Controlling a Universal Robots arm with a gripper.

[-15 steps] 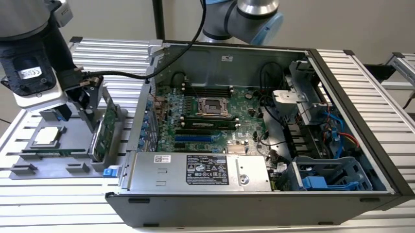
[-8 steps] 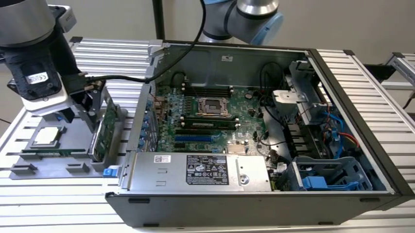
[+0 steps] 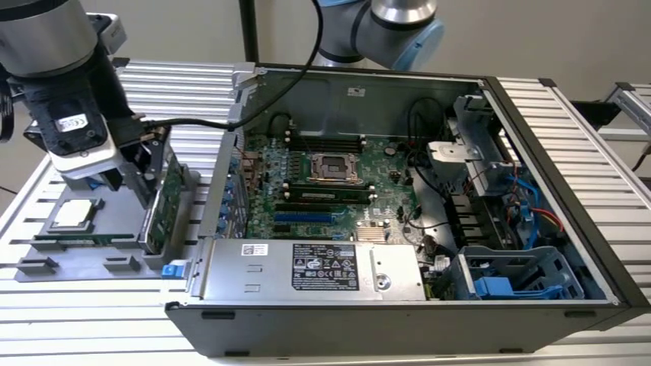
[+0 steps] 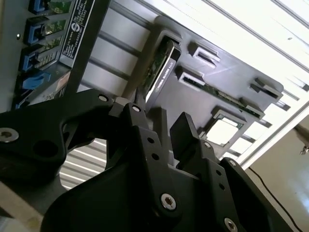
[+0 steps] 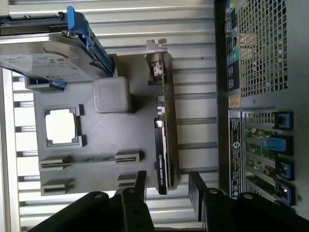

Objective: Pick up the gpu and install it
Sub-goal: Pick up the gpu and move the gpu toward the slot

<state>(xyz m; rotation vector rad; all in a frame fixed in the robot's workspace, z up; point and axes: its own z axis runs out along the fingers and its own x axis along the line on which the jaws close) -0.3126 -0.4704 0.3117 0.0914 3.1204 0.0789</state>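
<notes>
The gpu (image 5: pixel 161 145) stands on edge in the grey parts tray (image 5: pixel 111 145), just outside the computer case (image 3: pixel 336 335) and beside its slotted back panel. I have the gripper (image 5: pixel 168 177) spread wide and holding nothing, with one finger on either side of the card's near end and neither touching it. As I judge it, nothing is done yet: the grasp, the lift and the seating inside the case all remain.

gap beside gpu (image 5: pixel 161 154), case wall (image 5: pixel 260 58) close
</notes>
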